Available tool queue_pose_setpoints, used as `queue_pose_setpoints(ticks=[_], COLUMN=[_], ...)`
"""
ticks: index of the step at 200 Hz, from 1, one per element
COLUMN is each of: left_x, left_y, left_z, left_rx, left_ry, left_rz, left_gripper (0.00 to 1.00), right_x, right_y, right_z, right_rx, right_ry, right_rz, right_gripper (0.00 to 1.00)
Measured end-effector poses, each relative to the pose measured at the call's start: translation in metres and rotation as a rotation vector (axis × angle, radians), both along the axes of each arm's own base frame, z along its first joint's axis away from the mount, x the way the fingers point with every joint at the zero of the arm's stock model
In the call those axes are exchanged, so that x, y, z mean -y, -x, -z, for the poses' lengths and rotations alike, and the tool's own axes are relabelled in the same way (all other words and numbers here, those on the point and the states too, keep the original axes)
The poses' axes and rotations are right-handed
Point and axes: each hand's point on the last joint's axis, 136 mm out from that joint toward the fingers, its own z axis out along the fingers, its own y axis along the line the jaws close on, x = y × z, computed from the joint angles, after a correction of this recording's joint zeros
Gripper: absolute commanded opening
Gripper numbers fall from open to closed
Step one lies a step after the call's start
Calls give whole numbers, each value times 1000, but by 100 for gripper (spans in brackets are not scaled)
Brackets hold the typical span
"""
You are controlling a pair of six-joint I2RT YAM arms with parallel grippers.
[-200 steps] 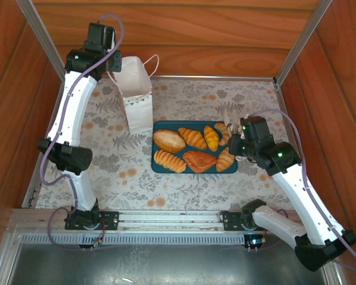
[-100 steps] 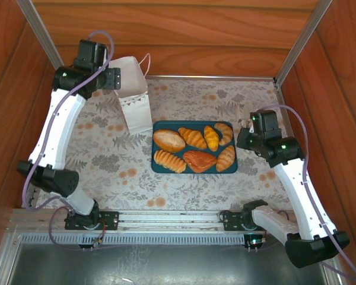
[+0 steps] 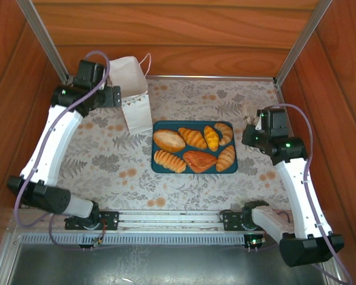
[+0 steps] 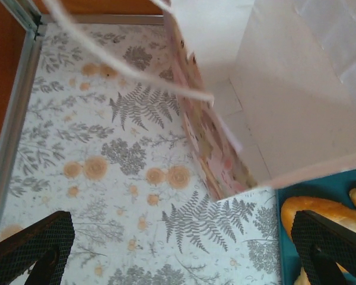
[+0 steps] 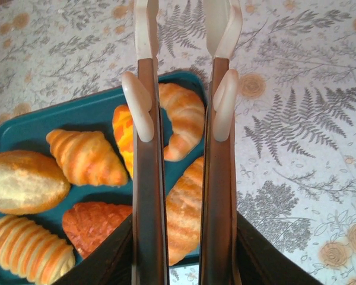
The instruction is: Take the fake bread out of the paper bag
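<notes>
While seven golden-brown toy pastries (image 3: 194,148) lie together on the flat teal tray (image 3: 172,124) and the small white paper bag (image 3: 136,98) stands upright on the floral-printed surface (image 3: 118,166) just beyond that tray's far-left corner, seemingly emptied, the step in hand looks like a clean retreat. The left hand (image 3: 110,97), jaws spread wide and gripping nothing on the bag's side away from the tray, should draw off without dragging or tipping it. Its arm stretches long from a low elbow, and the right hand (image 5: 183,24), narrowly parted and empty, hovers by the tray's right edge above a folded elbow.
</notes>
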Motion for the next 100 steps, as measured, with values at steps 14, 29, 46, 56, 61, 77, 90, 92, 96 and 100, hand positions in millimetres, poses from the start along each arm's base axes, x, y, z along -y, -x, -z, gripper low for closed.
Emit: queue_pose_setpoints(ticks=[14,29,46,56,61,77,90,92,96,100], left_x=[-7,-14,-22,-29,-33,-45,-53,-54,-57,-58], left_y=[22,46,65,71,73,76,76,76,75,75], left_z=[15,33,51,62,69,89,101,102,104,106], left_rx=[27,87,163,208,222,241,249,250,260,263], left_ry=[28,69,104,108,104,75,48,46,37,32], left_rz=[-23,-44,-73,-104,-121,-176,-219,-221,-234,-241], left_gripper=[100,100,100,100,100,100,100,100,100,100], right_x=[10,22,33,39,41,46,48,48,48,48], right_y=[-7,-16,-28,-35,-38,-48,-56,-56,-58,-60], right_z=[2,12,31,44,50,66,78,79,83,86], right_rx=[2,-13,-53,-85,-101,-141,-168,-169,-178,-185], right_ry=[-6,-13,-33,-49,-55,-59,-51,-51,-47,-45], right_rz=[34,71,103,115,117,115,97,95,85,77], right_gripper=[36,35,34,34,34,35,36,36,36,36])
